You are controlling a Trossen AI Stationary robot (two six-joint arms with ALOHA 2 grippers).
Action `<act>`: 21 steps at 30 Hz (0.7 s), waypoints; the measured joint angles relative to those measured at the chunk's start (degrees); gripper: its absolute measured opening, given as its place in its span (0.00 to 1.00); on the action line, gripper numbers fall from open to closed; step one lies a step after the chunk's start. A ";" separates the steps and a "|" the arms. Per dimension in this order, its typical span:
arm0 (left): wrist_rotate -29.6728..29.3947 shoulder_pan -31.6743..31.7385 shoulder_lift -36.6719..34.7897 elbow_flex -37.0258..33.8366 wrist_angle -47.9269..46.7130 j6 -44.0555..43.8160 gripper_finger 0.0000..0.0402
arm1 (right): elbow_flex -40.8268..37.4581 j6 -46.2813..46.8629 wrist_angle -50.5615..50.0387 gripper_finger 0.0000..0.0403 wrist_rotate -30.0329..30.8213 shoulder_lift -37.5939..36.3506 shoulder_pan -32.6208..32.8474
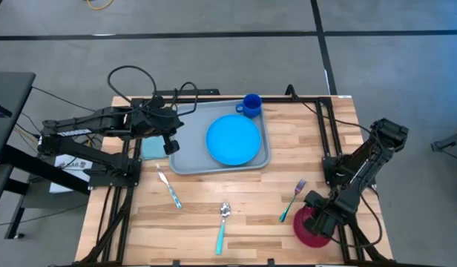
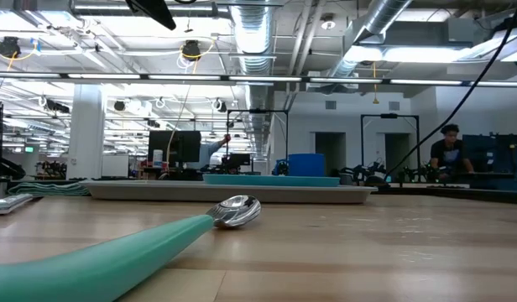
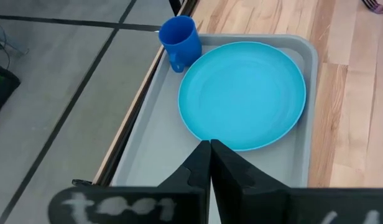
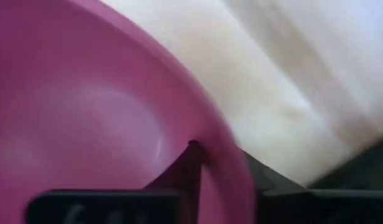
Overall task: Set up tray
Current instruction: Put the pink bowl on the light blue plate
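The pale grey-blue tray (image 1: 185, 159) (image 3: 155, 143) lies at the table's far middle. It carries a round bright blue plate (image 1: 234, 139) (image 3: 244, 93) and a blue cup (image 1: 251, 104) (image 3: 180, 40) in its far right corner. My left gripper (image 1: 171, 147) (image 3: 210, 149) is shut and stands over the tray's left end, fingertips pointing toward the plate. A magenta bowl (image 1: 308, 228) (image 4: 86, 112) is at the near right. My right gripper (image 1: 323, 217) (image 4: 226, 162) is shut on the bowl's rim. My right gripper holds the magenta bowl by its rim (image 4: 232, 180), on the side toward the table's far edge. One finger (image 4: 188, 165) is inside the bowl and the other (image 4: 260, 174) outside. It comes from above. I cannot tell whether the bowl is off the table.
A knife (image 1: 169, 188), a spoon with a teal handle (image 1: 222, 226) (image 2: 233, 210) and a fork with a teal handle (image 1: 291, 200) lie on the wood near the front. A flat teal rectangle (image 1: 150, 147) lies left of the tray. People (image 2: 447, 151) show in the room behind.
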 joint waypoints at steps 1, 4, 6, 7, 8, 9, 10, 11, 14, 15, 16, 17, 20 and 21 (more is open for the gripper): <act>0.02 0.00 0.00 0.00 0.00 -0.29 0.00 | 0.07 -0.18 0.97 0.06 0.39 -0.02 -0.60; 0.00 0.00 0.00 0.00 0.00 -0.26 0.00 | -0.03 3.97 4.23 0.03 1.70 0.07 -2.54; 0.00 0.00 0.00 0.00 0.01 -0.14 0.00 | -0.21 8.37 7.34 0.05 5.88 0.20 -3.59; 0.01 0.00 0.00 0.00 0.00 -0.18 0.00 | -0.31 9.74 8.73 0.05 8.79 0.35 -4.08; 0.01 0.00 0.00 0.00 0.00 -0.38 0.00 | -0.37 11.15 10.44 0.05 12.07 0.47 -4.57; 0.01 0.00 0.00 0.00 0.00 -0.47 0.00 | -0.37 12.97 11.73 0.05 15.70 0.53 -5.15; 0.02 -0.01 0.00 0.00 0.02 -0.45 0.00 | -0.37 14.81 12.72 0.03 18.56 0.64 -6.01; 0.02 0.00 0.00 0.00 0.00 -0.34 0.00 | -0.39 16.38 13.62 0.02 20.86 0.74 -6.98; 0.02 0.00 -0.02 0.00 0.00 0.12 0.00 | 0.90 15.28 14.56 0.02 23.34 0.74 -10.84; 0.02 0.00 -0.02 0.00 0.00 0.03 0.00 | 1.73 13.26 14.56 0.02 23.24 0.73 -12.38; 0.01 0.00 -0.02 0.00 0.01 -0.25 0.00 | 2.64 10.80 14.53 0.03 23.18 0.73 -14.06; 0.01 0.00 -0.02 0.00 0.00 -0.44 0.00 | 3.71 8.67 14.47 0.03 23.16 0.73 -15.70; 0.01 -0.01 -0.02 0.00 0.01 -0.48 0.00 | 8.11 -1.44 14.70 0.01 23.05 0.67 -21.52; 0.00 0.00 -0.02 0.00 0.01 -0.29 0.00 | 9.59 -5.24 14.52 0.01 23.04 0.64 -23.63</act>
